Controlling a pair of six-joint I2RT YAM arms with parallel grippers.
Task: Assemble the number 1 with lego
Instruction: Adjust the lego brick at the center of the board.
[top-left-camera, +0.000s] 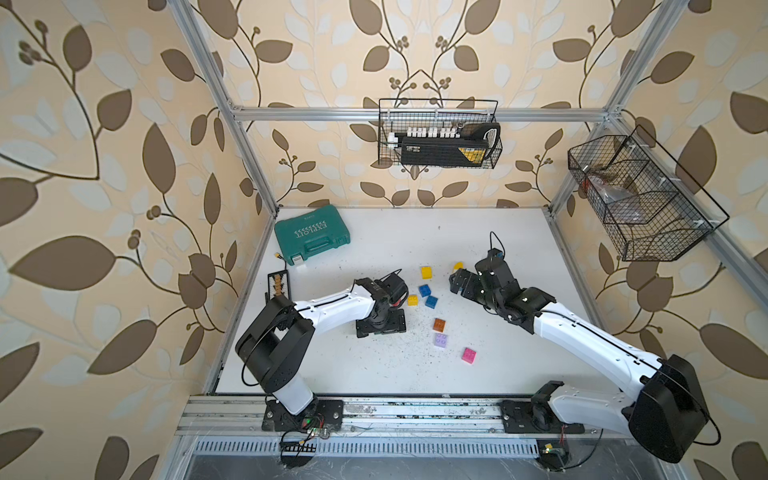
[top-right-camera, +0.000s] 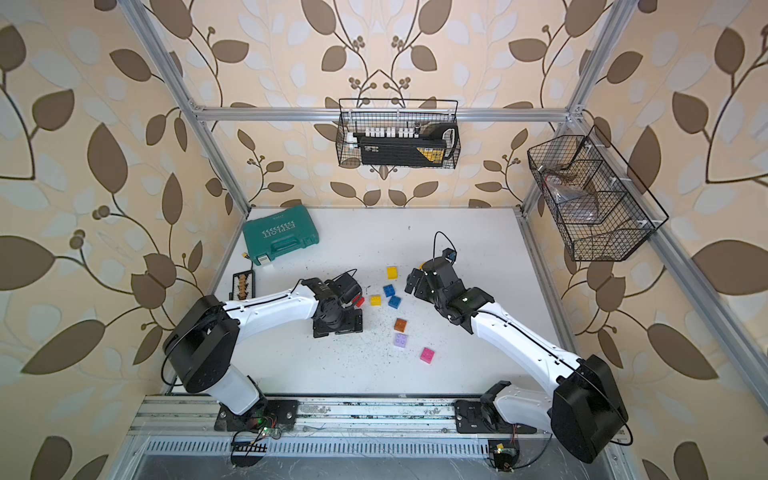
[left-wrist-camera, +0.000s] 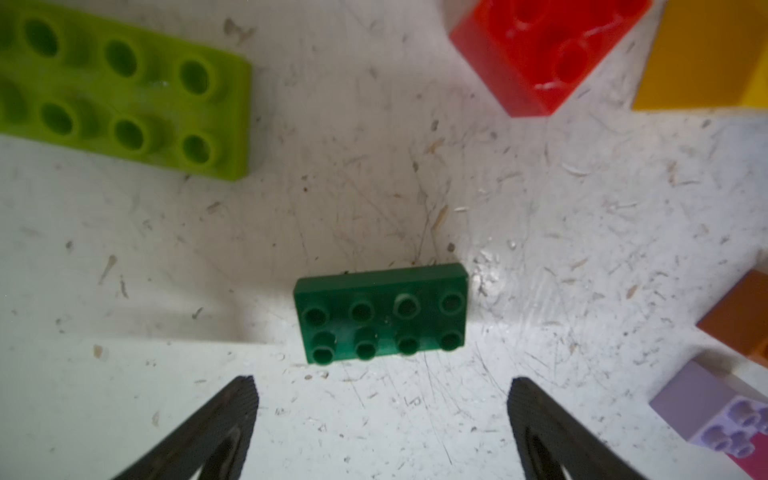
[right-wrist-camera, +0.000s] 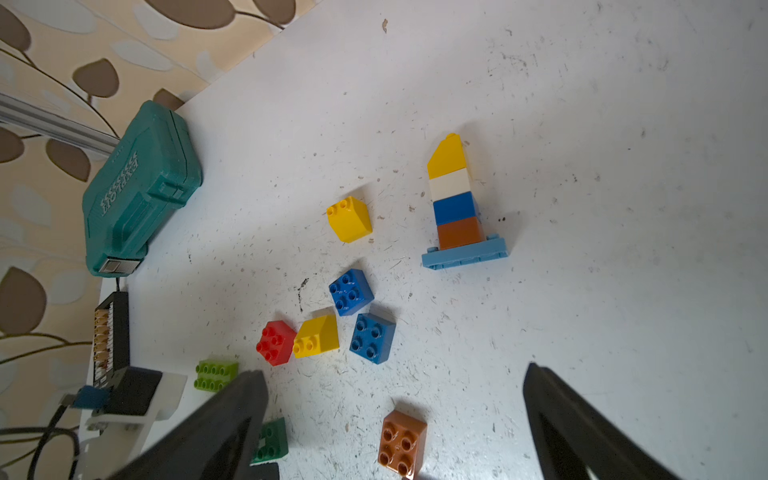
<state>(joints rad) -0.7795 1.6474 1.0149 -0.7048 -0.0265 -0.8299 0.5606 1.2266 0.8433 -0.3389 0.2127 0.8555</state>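
Checking the left gripper (left-wrist-camera: 382, 388), I found it spread wide, empty — dark green brick (left-wrist-camera: 381, 313) just beyond, long axis spanning the gap.

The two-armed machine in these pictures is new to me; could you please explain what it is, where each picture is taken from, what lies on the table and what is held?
It is two robot arms at a white table. Two pictures look down from overhead; two come from cameras on the wrists. Loose lego bricks lie scattered, a brick tower stands, and a teal case sits at the back. The left gripper hovers open by a dark green plate; the right gripper is open too. Nothing is held.
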